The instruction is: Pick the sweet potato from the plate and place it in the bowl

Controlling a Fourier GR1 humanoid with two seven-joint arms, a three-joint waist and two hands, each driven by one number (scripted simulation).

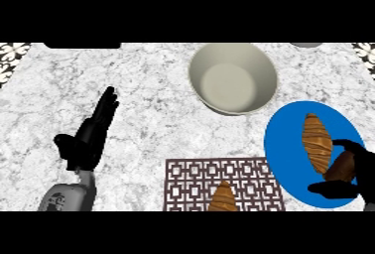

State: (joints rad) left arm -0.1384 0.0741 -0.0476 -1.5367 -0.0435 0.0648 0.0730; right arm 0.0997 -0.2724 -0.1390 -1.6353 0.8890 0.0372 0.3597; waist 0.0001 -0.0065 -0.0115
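croissant [317, 142] lying on blue plate | second croissant [222, 197] on patterned mat [192, 179] | marble counter [147, 114]

Kitchen: marble counter [147, 74], bowl [234, 77], plate [289, 149].

No writing, label, brand, number or sign can be read anywhere.
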